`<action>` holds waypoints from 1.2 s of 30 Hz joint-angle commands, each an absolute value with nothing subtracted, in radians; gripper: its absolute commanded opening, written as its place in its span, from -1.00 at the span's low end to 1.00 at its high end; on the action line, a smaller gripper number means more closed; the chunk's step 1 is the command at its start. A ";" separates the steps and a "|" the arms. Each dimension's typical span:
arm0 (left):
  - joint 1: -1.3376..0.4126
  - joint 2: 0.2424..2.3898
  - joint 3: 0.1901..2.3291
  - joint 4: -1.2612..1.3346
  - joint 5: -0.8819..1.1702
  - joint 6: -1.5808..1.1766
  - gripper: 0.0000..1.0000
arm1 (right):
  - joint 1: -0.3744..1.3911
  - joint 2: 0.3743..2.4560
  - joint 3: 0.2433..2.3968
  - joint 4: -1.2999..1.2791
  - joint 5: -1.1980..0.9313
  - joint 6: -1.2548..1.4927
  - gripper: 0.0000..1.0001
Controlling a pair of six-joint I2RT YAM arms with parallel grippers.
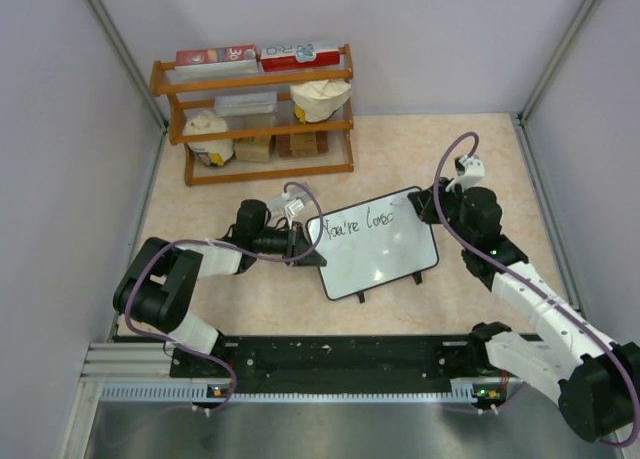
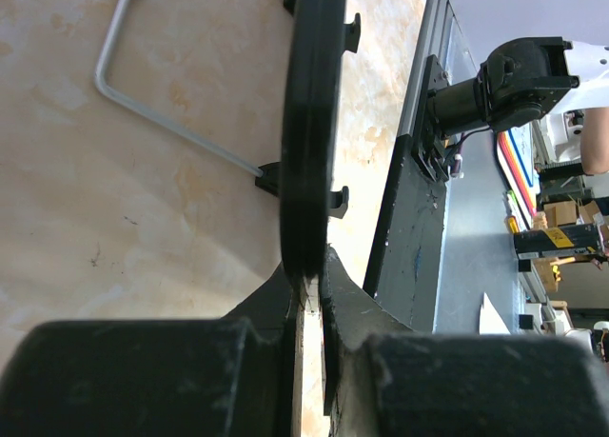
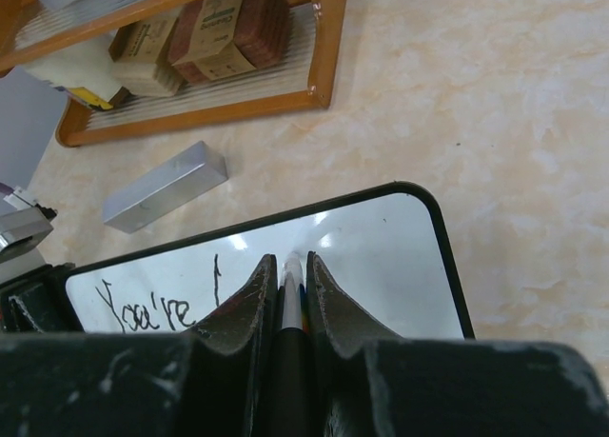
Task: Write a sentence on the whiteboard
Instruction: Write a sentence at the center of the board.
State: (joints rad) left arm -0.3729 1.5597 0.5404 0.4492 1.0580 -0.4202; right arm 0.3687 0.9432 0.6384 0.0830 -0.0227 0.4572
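Beige marbled tabletop (image 1: pixel 480 159) enclosed by plain pale walls (image 1: pixel 60 129), seen from above, with both wrist views supplementing. At the back left stands a wooden rack (image 1: pixel 160 79) loaded with cartons and bags; two red-and-white boxes lie on its top tier, and their printing is too small to read. The brown cartons in the right wrist view likewise carry lettering that cannot be made out.

The whiteboard (image 1: pixel 385 254) lies near the middle of the table between the two arms, turned so that its right end sits farther back than its left. The left gripper (image 1: pixel 305 241) meets the board at its left edge. In the left wrist view the black frame appears edge-on and is pinched between the two nearly closed fingers (image 2: pixel 347 313). A bent grey metal rod (image 2: pixel 162 118) runs from the frame across the tabletop.

The right gripper (image 1: pixel 432 201) sits at the board's upper right corner. Its jaws are closed narrowly around a marker (image 3: pixel 290 304), whose pale tip points at the white surface just inside the frame.

The sentence (image 1: pixel 358 222) runs in black script along the board's upper edge, left of the marker. "You're" (image 3: pixel 143 311) is legible; a second word beginning "Lo" follows, its last letters uncertain.
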 commanded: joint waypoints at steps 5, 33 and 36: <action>-0.380 1.545 0.525 0.439 1.060 -0.383 -1.00 | 0.347 0.939 0.588 0.095 -0.028 0.465 -1.00; -0.380 1.546 0.525 0.439 1.057 -0.382 -1.00 | 0.345 0.876 0.517 0.040 -0.069 0.460 -1.00; -0.380 1.546 0.528 0.439 1.058 -0.382 -1.00 | 0.347 0.864 0.515 0.028 -0.064 0.459 -1.00</action>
State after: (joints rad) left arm -0.3729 1.5597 0.5404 0.4446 1.0550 -0.4316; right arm 0.3599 0.8764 0.5343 0.0765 -0.0772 0.4740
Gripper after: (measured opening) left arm 0.100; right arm 0.114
